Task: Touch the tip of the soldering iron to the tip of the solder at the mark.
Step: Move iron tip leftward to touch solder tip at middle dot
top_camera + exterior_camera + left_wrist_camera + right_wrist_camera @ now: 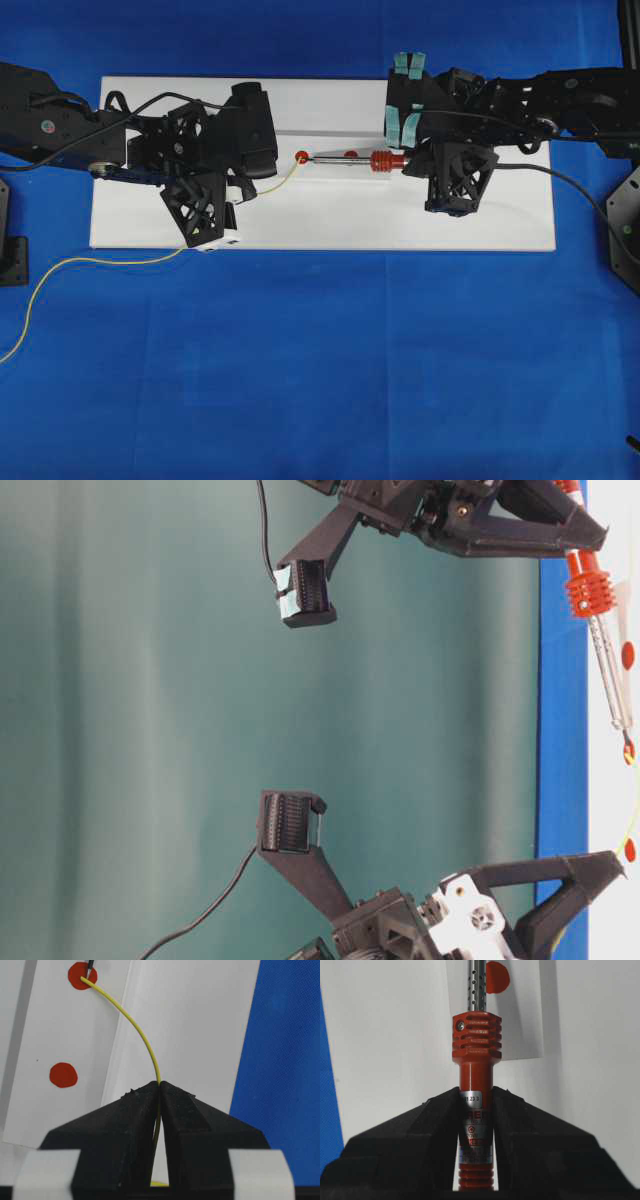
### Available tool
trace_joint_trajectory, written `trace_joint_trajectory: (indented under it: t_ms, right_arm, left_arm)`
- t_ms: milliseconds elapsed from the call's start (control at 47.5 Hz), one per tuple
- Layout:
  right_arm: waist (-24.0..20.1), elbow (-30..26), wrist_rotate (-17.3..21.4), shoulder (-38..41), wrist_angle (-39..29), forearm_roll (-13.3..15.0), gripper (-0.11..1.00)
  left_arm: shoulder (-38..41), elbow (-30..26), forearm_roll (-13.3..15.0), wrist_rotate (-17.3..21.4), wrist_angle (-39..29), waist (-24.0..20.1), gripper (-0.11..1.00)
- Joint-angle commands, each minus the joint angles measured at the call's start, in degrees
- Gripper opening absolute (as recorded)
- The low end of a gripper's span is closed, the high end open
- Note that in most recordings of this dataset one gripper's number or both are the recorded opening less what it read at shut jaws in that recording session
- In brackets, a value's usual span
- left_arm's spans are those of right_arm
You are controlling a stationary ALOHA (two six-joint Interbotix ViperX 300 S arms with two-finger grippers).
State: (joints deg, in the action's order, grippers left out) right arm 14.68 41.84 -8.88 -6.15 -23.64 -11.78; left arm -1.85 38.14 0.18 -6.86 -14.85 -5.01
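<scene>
Holding soldering iron (475,1110) in right claw (476,1105), solder (142,1035) pinched in left claw (160,1091); tips meet at middle mark (81,976) — springy wire could flick off.

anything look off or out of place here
Nothing stands out. The left gripper pinches the solder, the right gripper grips the soldering iron straight, and both tips sit at the middle red mark on the white board.

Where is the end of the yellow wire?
In the left wrist view, the solder ends top left, on the red mark, right beside the soldering iron tip.
</scene>
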Motion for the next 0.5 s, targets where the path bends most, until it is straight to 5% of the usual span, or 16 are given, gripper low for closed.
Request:
trace_joint_trajectory:
  t_ms: [0, 484]
  right_arm:
    - [0.1, -1.4, 0.1, -0.5, 0.4, 0.1, 0.06]
    - [0.3, -1.4, 0.0, -0.5, 0.3, 0.4, 0.06]
  left_arm:
    - [-0.6, -0.9, -0.1, -0.1, 0.3, -0.1, 0.03]
    - [-0.6, -0.9, -0.1, 0.3, 0.2, -0.1, 0.03]
